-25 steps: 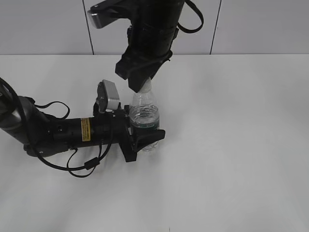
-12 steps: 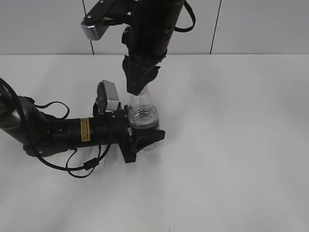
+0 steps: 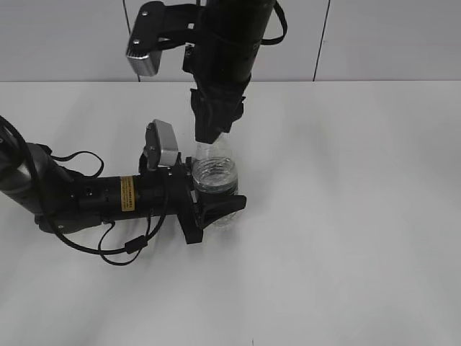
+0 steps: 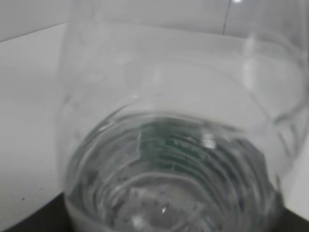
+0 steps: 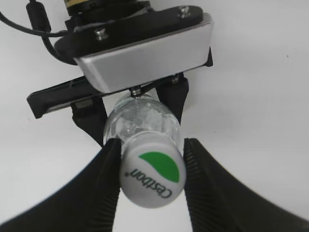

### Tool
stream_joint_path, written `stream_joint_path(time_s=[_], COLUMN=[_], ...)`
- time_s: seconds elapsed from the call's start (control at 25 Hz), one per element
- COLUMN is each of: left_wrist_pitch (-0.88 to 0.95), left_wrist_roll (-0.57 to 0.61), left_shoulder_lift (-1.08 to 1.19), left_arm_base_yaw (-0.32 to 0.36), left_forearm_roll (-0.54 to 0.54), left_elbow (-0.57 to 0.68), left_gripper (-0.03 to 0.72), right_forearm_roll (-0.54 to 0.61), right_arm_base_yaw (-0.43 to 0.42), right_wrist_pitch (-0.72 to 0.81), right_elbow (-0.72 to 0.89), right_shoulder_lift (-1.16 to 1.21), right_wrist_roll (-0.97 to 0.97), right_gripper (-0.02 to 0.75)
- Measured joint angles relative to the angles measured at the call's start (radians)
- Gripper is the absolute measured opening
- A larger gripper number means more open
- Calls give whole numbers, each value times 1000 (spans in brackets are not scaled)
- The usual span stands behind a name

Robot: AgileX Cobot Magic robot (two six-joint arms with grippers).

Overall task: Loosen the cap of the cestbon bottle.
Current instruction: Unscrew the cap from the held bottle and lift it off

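Observation:
The cestbon bottle (image 3: 215, 176) stands upright on the white table, clear with a dark green label. My left gripper (image 3: 213, 209) is shut on its lower body from the left. In the left wrist view the bottle (image 4: 169, 145) fills the frame and hides the jaws. My right gripper (image 3: 210, 135) comes down from above and hides the cap in the exterior view. In the right wrist view its two black fingers (image 5: 151, 147) are shut on the white cap (image 5: 153, 176), which has a green patch. The bottle's shoulder (image 5: 140, 118) shows below it.
The white table (image 3: 346, 216) spreads to the right and front. A tiled wall (image 3: 374, 36) stands behind. The left arm and its cables (image 3: 79, 198) lie along the table's left side. The left wrist camera block (image 5: 145, 53) sits just left of the bottle.
My right gripper has turned about its vertical axis on top of the bottle, its wrist camera swinging round. The bottle stays upright. The left arm stays put.

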Motion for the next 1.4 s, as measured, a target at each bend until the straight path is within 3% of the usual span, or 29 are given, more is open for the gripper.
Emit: stream_joint_path(time_s=[0.56, 0.96, 1.16, 1.4], left_wrist_pitch=[4, 5, 0, -2], left_wrist_roll=[2, 1, 0, 0], left_shoulder_lift=[0, 0, 0, 0], left_arm_base_yaw=[0, 0, 1, 1], left_forearm_roll=[16, 19, 40, 45], left_elbow=[-2, -2, -2, -2], left_gripper=[411, 411, 411, 411], right_forearm_roll=[-17, -29, -10, -20], right_arm_base_yaw=[2, 3, 6, 15], right_wrist_pitch=[21, 25, -1, -2], right_elbow=[0, 0, 0, 0], right_shoulder_lift=[0, 0, -1, -33], right_wrist_roll=[-258, -176, -25, 238], right_gripper=[300, 309, 597, 629])
